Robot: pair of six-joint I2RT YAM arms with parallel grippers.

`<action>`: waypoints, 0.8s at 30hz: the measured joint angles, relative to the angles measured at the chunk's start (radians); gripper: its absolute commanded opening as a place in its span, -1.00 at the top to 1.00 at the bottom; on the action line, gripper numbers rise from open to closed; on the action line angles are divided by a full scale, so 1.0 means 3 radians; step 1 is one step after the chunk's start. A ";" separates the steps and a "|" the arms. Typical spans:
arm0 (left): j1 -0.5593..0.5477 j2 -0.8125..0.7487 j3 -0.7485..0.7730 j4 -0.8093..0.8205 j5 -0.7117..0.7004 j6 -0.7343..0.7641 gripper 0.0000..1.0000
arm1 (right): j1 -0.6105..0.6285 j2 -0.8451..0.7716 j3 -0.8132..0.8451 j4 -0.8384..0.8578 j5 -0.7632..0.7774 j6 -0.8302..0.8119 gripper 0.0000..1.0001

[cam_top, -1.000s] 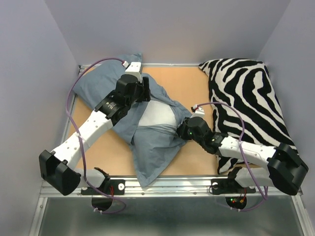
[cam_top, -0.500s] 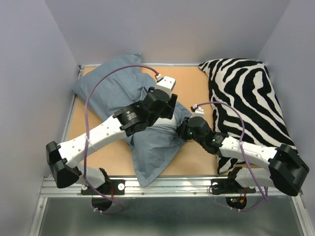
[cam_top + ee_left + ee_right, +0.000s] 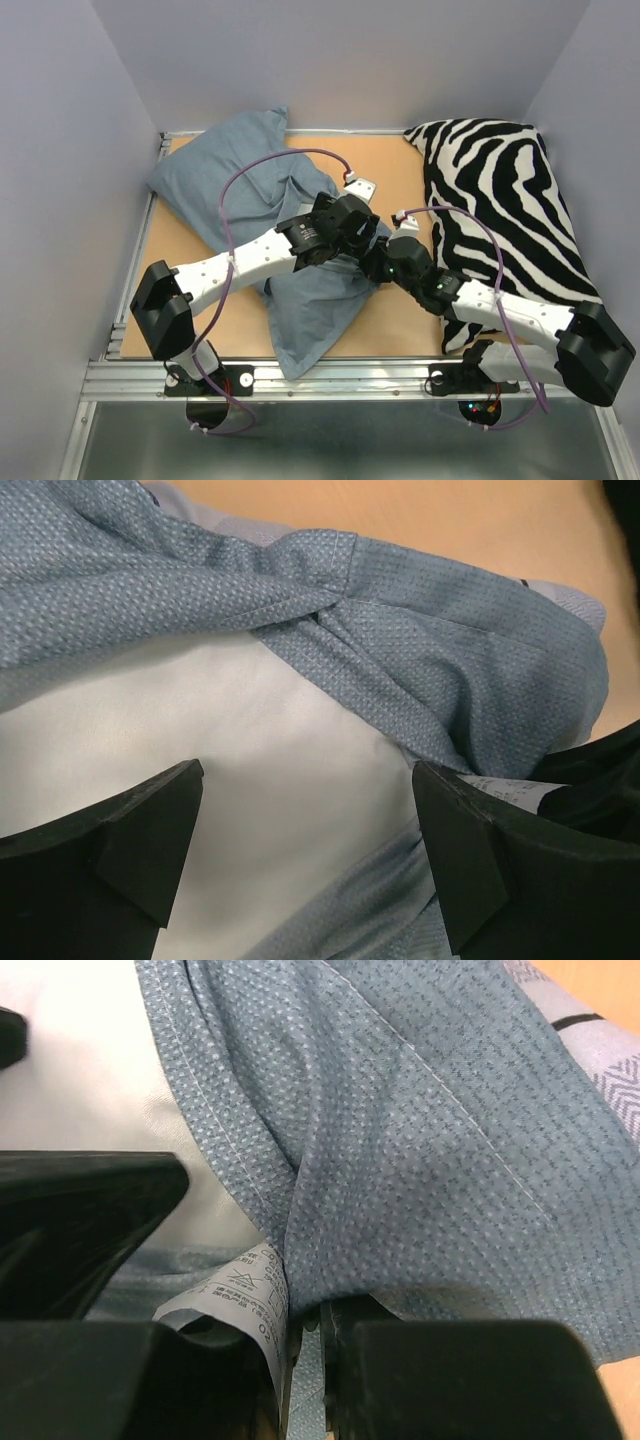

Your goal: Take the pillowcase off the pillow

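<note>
Care tag (image 3: pixel 245 1295): white, poking out from a fold of the pillowcase (image 3: pixel 430 1130); the only printed thing in view.
Symbols on it: small grey laundry marks (one looks like a triangle), too faint to name with certainty.
Fine print: several grey rows, too small to read in either wrist view.
Brands, numbers: none legible.

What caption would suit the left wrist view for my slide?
Open left end effector over the exposed white pillow, blue pillowcase bunched beyond.
</note>
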 measured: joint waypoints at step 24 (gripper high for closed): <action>0.0217 0.0048 -0.0370 0.0478 0.0159 -0.0060 1.00 | 0.0000 0.0017 0.0673 -0.0720 0.0542 -0.0378 -0.62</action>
